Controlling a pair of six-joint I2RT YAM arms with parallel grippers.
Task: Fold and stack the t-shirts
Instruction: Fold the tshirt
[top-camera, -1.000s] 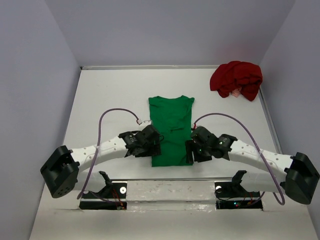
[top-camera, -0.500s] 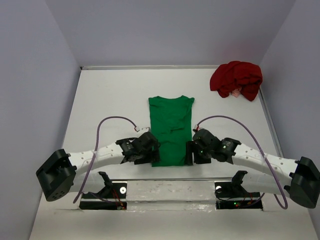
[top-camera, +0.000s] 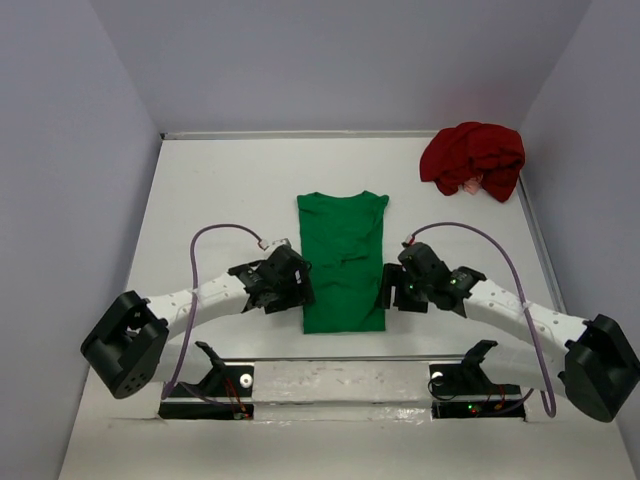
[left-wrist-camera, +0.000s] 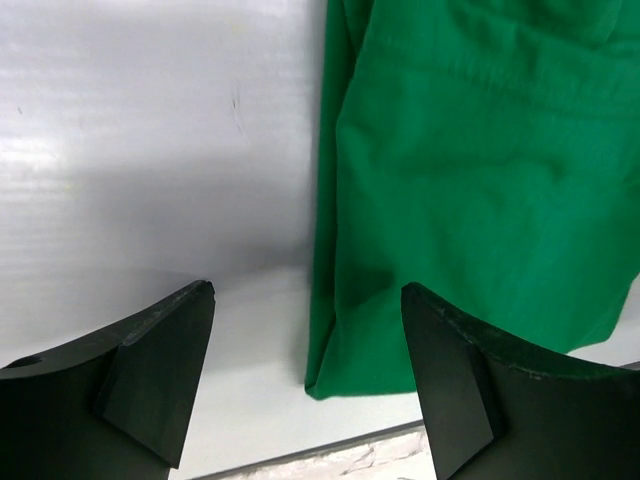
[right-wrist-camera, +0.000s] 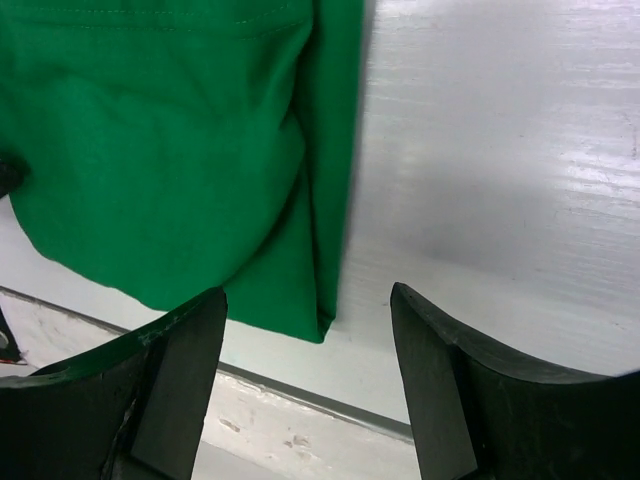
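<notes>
The green t-shirt (top-camera: 342, 260) lies flat mid-table, folded into a narrow strip with its sleeves tucked in. My left gripper (top-camera: 297, 290) hovers open at the strip's near left corner (left-wrist-camera: 325, 385), one finger on each side of that corner. My right gripper (top-camera: 388, 288) is open at the near right corner (right-wrist-camera: 318, 325), also straddling it without touching. Neither holds anything. The dark red t-shirt (top-camera: 472, 160) sits crumpled in a heap at the far right corner of the table.
The white table (top-camera: 220, 190) is walled on three sides by grey panels. Its near edge (right-wrist-camera: 300, 395) runs just below the green shirt's hem. Purple cables (top-camera: 215, 235) loop above both arms.
Both grippers have moved only a little, the right one slightly away from the near edge, and are still at the shirt's two near corners. The green shirt's hem still lies uncovered.
</notes>
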